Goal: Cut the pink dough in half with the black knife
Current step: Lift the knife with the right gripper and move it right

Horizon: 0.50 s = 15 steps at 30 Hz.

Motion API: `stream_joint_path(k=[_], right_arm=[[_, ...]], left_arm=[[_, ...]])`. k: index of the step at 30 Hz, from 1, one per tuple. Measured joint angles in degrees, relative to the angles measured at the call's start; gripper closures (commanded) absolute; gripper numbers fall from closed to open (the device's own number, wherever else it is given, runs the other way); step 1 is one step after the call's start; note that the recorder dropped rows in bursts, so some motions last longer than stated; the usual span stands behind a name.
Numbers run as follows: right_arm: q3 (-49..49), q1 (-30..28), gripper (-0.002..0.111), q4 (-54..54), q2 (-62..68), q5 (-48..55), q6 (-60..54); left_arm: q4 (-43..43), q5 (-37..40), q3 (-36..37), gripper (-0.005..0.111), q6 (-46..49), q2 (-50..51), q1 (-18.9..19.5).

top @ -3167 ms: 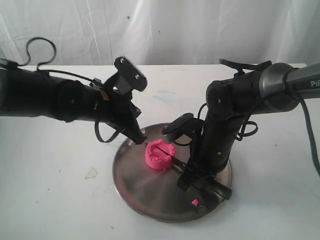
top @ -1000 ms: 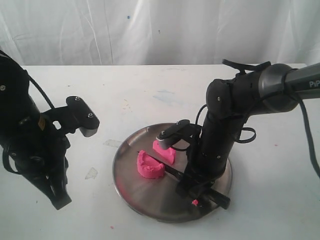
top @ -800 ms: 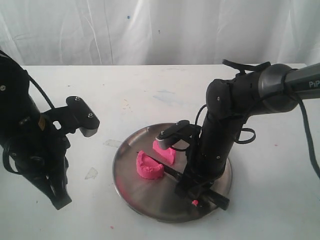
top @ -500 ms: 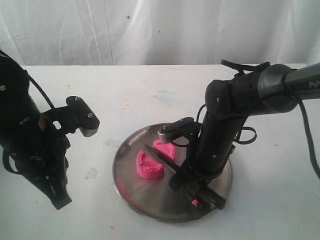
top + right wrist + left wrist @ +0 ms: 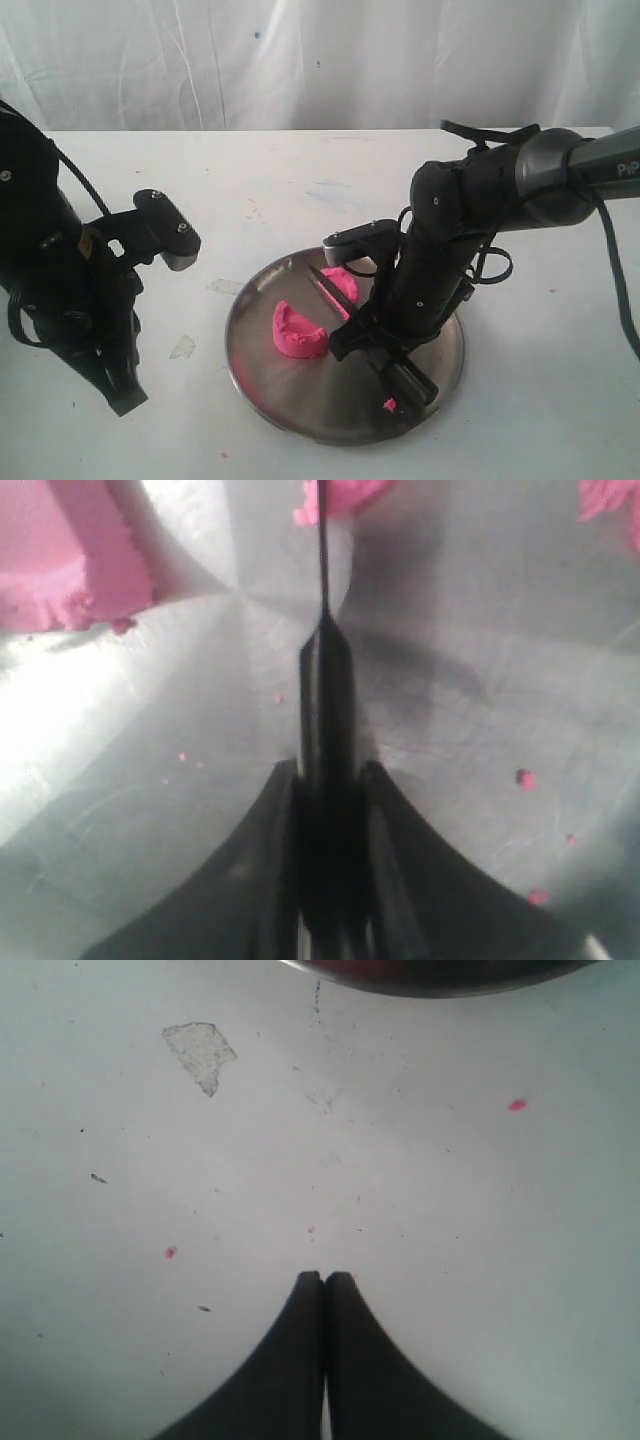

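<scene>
Fingers of the right gripper clamp the black knife by its handle, blade raised over the steel plate between two halves of pink dough, while the left gripper, pinched closed and empty, hangs over bare table beside that plate.

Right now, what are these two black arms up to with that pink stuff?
The right hand holds the black knife by its handle, blade raised over the steel plate. The pink dough is already cut: one half lies in the open on the plate, the other sits partly behind the blade. The left hand is shut and empty, parked over the white table beside the plate.
</scene>
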Motion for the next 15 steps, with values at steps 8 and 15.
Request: stream_joint_path(k=[8,15], right_arm=[[0.0,0.0,0.108,1.7,-1.6,-0.5,-0.1],[-0.5,0.0,0.108,-1.2,-14.2,1.3,-1.5]], left_arm=[[0.0,-2.6,0.0,0.107,0.0,0.0,0.0],[0.0,-2.6,0.0,0.107,0.0,0.0,0.0]])
